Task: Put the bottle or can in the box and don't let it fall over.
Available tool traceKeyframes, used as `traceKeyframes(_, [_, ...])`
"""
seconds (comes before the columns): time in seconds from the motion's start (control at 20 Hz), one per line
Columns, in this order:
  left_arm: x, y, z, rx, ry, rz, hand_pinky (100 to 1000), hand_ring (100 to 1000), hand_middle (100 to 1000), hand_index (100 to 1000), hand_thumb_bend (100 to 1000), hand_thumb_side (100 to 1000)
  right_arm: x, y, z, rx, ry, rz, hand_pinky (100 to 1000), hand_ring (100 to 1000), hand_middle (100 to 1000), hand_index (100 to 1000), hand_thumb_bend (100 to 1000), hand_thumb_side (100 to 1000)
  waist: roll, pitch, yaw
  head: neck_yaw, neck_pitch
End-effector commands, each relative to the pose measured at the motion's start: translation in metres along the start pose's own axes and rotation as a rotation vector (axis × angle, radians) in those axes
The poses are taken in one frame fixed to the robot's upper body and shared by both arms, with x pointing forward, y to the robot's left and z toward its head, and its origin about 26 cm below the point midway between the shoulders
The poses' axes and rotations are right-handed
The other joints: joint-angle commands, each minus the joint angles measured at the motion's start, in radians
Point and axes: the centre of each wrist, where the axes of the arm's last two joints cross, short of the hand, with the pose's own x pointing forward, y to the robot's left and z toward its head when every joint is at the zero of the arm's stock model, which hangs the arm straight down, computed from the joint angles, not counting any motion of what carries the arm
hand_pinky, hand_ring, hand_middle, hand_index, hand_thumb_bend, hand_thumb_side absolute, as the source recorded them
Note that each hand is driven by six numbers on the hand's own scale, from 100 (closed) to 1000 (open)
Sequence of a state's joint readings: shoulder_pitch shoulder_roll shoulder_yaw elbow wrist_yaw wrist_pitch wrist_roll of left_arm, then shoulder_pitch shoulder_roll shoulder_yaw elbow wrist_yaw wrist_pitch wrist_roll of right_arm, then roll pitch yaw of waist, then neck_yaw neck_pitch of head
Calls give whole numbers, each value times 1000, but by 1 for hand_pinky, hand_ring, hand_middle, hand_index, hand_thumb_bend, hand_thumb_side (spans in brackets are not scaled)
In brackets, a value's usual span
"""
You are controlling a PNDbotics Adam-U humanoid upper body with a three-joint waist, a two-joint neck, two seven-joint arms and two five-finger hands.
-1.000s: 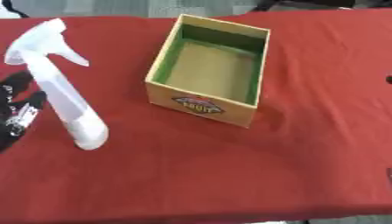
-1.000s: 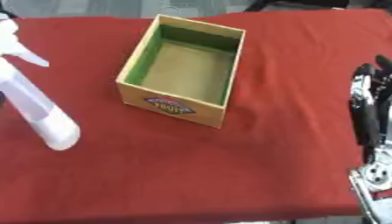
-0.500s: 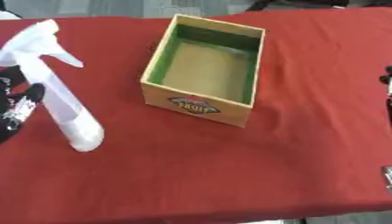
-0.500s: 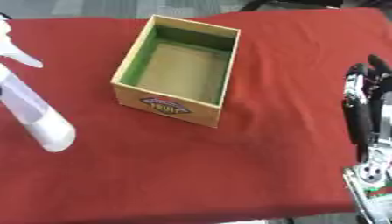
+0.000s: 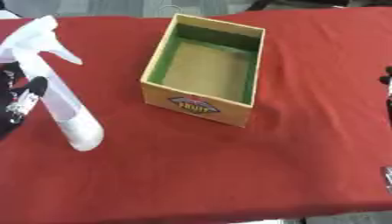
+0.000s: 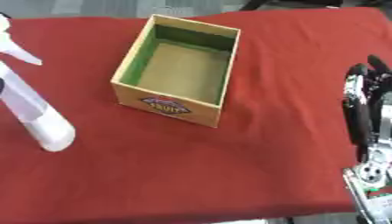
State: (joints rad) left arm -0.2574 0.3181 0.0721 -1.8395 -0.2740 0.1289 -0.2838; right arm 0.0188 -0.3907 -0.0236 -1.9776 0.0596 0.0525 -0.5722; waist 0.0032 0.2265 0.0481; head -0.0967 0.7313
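Observation:
A white spray bottle (image 5: pixel 60 97) stands upright on the red tablecloth at the left, its trigger head at the top. My left hand (image 5: pixel 21 101) is right beside it on its left, black fingers reaching toward the bottle's middle; whether they touch it is unclear. An open yellow cardboard box (image 5: pixel 205 68) with green inner walls and a fruit label on its front sits in the middle, with nothing inside. My right hand (image 6: pixel 365 105) hovers at the right edge, fingers straight and pointing up, holding nothing.
The red cloth (image 5: pixel 229 170) covers the whole table, with bare cloth in front of the box and between box and bottle. The table's front edge runs along the bottom of the view.
My left hand has come in closer to the spray bottle's left side. The view has shifted slightly; box and bottle stay put.

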Motion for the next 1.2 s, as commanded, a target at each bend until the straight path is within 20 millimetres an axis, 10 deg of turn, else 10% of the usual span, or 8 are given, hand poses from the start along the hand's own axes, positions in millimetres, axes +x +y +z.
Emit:
traceKeyframes(0.05, [5,7,-3,-1,-12,-27,885,1000,1000,903,353,786,7,-2,-3,-2,-27,-9,887,740,714,908,100,799,-1,-10,-2,3,-15])
traceKeyframes(1.2, [7,-5,-12,-109,-15,13,852,1000,1000,861,289,778,7,-2,-3,-2,-25,-16,887,739,712,906,100,798,2,-10,-12,5,-18])
